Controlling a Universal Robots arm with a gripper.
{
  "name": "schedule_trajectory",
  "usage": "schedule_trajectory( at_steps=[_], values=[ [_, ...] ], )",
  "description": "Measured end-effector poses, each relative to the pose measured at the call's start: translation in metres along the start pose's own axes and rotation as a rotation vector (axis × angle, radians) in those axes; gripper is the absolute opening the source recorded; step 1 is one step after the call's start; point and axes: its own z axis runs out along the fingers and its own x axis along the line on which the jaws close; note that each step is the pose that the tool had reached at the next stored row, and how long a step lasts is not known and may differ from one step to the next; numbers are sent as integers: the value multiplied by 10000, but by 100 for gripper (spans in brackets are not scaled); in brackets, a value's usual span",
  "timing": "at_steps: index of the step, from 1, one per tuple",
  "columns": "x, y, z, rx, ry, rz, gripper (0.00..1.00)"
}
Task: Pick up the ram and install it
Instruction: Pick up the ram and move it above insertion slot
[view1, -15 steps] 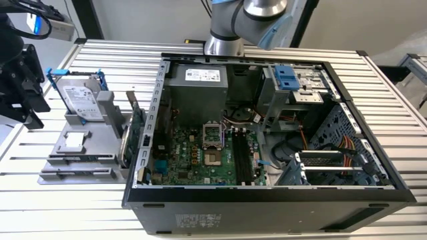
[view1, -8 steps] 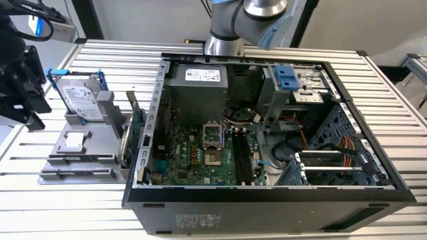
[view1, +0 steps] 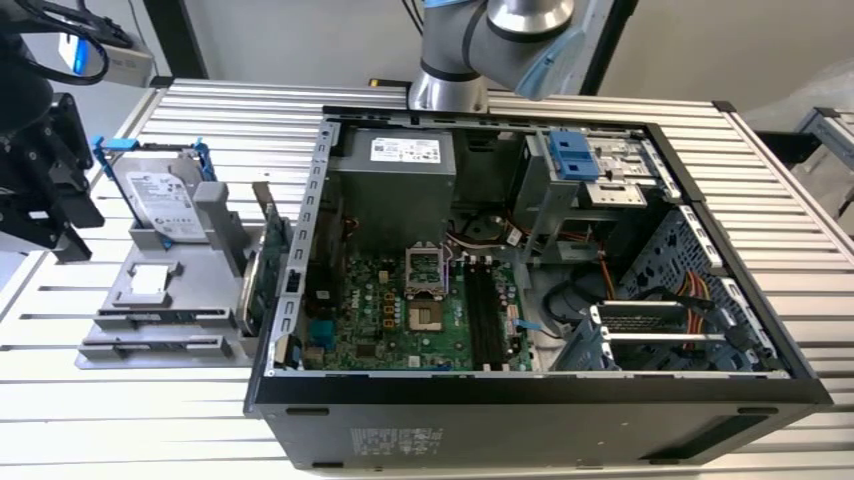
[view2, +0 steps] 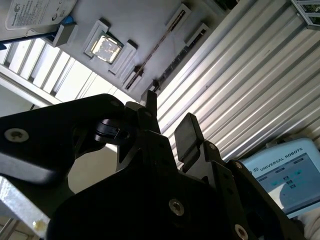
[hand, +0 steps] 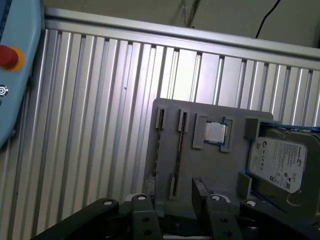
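Overhead, the gripper (hand: 173, 194) is hanging above a grey parts holder (hand: 220, 170), its jaws spread moderately wide and gripping nothing. The ram (hand: 178, 155) is standing on edge in a slot of that holder, and in the first wrist view its near end is running toward the gap between the jaws; whether they are touching it cannot be told. The exterior view is taking in the ribbed metal table (view1: 774, 230), the open computer case (view1: 534, 400) beside the holder, and the arm (view1: 494, 30) rising behind. The second wrist view is catching a pendant screen (view2: 287, 175), the first wrist view a red button (hand: 7, 56). A hard drive (hand: 277, 162) is resting at the holder's far side, a green expansion card (view1: 271, 255) is standing between holder and case, and a processor chip (hand: 215, 132) is lying just beside the ram's slot.
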Motion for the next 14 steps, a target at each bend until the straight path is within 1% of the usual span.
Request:
schedule_trajectory(
  at_steps=[14],
  values=[
    [1,-3,34,0,0,0,100]
  ],
)
